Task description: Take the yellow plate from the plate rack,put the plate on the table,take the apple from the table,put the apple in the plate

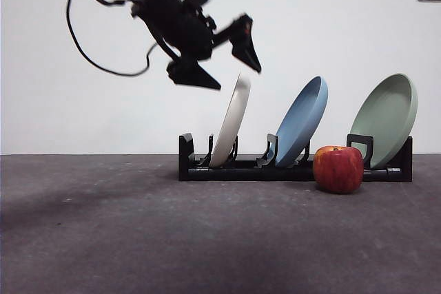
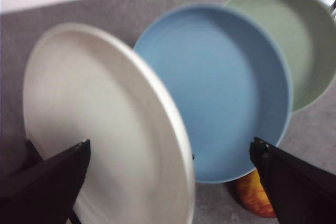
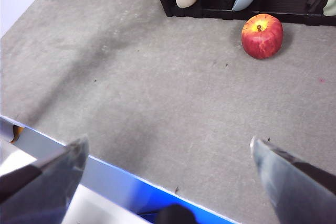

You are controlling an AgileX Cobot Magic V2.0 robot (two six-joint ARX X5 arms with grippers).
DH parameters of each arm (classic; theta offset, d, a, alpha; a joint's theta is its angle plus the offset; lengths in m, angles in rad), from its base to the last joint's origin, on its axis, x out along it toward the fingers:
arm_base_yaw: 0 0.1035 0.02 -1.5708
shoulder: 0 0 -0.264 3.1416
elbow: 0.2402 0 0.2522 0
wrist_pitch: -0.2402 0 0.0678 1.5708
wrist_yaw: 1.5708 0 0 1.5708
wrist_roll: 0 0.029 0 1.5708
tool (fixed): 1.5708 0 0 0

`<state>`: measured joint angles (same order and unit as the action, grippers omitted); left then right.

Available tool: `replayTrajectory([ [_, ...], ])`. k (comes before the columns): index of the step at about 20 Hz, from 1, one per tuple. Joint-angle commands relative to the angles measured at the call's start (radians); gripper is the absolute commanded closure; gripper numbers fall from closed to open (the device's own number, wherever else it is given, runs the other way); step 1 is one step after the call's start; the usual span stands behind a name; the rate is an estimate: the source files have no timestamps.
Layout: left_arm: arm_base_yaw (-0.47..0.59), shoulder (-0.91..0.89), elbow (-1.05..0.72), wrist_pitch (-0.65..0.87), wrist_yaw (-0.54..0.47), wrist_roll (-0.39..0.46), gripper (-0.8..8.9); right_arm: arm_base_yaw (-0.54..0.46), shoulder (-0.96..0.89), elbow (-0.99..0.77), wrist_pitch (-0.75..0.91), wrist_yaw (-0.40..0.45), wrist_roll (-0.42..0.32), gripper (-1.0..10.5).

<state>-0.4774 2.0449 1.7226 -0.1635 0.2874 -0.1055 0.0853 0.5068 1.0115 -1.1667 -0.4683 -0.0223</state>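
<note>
**Left gripper poised above the cream plate's rim**

Above the rack's left end, I have the left gripper (image 1: pixel 231 63) hanging in the air with its jaws spread wide and nothing between them. Just below and slightly right of it stands the yellow plate (image 1: pixel 231 123), pale cream, seated in the leftmost slot of the plate rack (image 1: pixel 200 169) and leaning to the right. Seen from the front it is edge-on, so its long axis runs up from the slot toward my open jaws; its top rim sits close beneath the right-hand fingertip, not yet touched. From the left wrist camera the plate (image 2: pixel 105 124) fills the space between the jaws, so I judge I need to come down and straddle that rim before closing.

Moving right, the blue plate (image 1: pixel 303 120) and the pale green plate (image 1: pixel 387 118) occupy the next slots. The apple (image 1: pixel 338 169) rests on the table (image 1: pixel 103 239) just in front of the rack, between those two plates.

My right gripper (image 3: pixel 168 153) waits well back from the rack, jaws apart and empty, so the left arm is clearly the nearer one.
</note>
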Motion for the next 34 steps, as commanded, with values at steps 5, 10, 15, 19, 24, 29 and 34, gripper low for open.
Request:
replayTrajectory([
  [5, -0.033, 0.037, 0.000, 0.020, -0.074, 0.005, 4.10, 0.002, -0.001, 0.002, 0.006, 0.003, 0.006, 2.9],
  [10, -0.034, 0.037, 0.000, -0.003, -0.068, 0.005, 7.43, 0.002, -0.001, 0.002, 0.006, 0.003, 0.007, 2.9],
  [15, -0.031, 0.037, 0.000, 0.014, 0.010, 0.004, 8.22, 0.002, -0.001, 0.002, 0.006, 0.003, 0.007, 2.9],
  [19, -0.030, 0.023, 0.000, 0.003, 0.029, 0.001, 8.22, 0.002, -0.001, 0.002, 0.006, 0.003, 0.007, 2.9],
  [24, -0.031, -0.053, 0.000, 0.000, 0.032, 0.001, 8.22, 0.002, -0.001, 0.002, 0.006, 0.003, 0.007, 2.9],
  [29, -0.032, -0.198, 0.000, -0.077, 0.114, 0.001, 8.22, 0.002, -0.001, 0.002, 0.006, 0.003, 0.007, 2.9],
  [34, -0.072, -0.407, 0.000, -0.406, 0.088, 0.119, 8.22, 0.002, -0.001, 0.002, 0.014, 0.003, 0.007, 2.9],
])
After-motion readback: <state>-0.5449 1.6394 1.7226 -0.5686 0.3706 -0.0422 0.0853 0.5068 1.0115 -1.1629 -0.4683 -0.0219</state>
